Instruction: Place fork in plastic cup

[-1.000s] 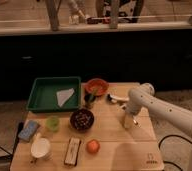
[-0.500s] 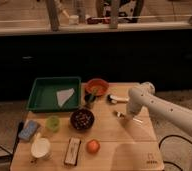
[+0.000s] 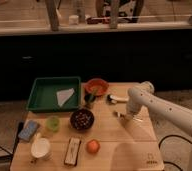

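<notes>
Right of centre in the frame, the gripper (image 3: 126, 116) hangs low over the wooden desk (image 3: 134, 145) at the end of the white arm (image 3: 161, 107), which comes in from the right edge and bends down near the desk's right side; whether the fingers are released or clenched I cannot tell; a small shiny sliver shows at the gripper's lower left, just above the desk top, and it may be the fork (image 3: 118, 114), though it is too small to say whether it is held or lying there; just above it, toward the upper middle of the desk, lies a white-handled utensil (image 3: 116, 98) with a dark end; left of that sits an orange bowl (image 3: 96, 87), with a dark cup (image 3: 90, 99) holding something upright just beneath it; further left, in the upper left of the desk, is a green tray (image 3: 41, 97) with a white sheet (image 3: 65, 96) inside; below centre stands a dark bowl (image 3: 82, 119); left of it is a small green plastic cup (image 3: 52, 123), well apart from the gripper; near the lower edge are an orange fruit (image 3: 93, 146), a dark flat packet (image 3: 72, 151), a white cup (image 3: 40, 148) and, at the far left, a blue sponge (image 3: 28, 130).
</notes>
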